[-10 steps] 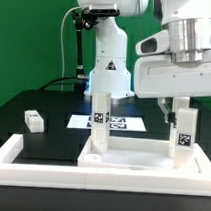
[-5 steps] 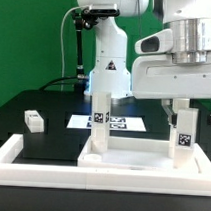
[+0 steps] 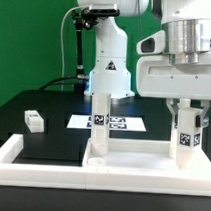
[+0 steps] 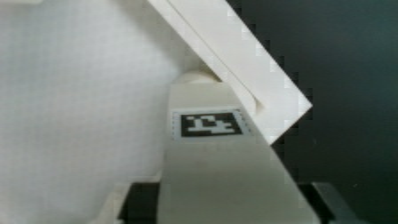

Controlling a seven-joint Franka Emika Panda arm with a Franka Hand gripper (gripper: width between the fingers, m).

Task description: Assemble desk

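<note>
Gripper point(image 3: 186, 116) at frame right astride upright leg point(image 3: 184, 144); pinch or gap: cannot tell. Risk: off-centre squeeze tilting leg, jamming or loosening its seat in tabletop point(image 3: 131, 158).

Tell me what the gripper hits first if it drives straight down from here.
The leg right under it. The gripper straddles its top, so that end would likely meet the palm before the tabletop is reached, though depth is unclear.

Exterior view is looking level across the counter point(image 3: 59, 103) toward the arm point(image 3: 108, 64); wrist view is looking closely down the shared leg point(image 3: 183, 136) point(image 4: 214, 165).
</note>
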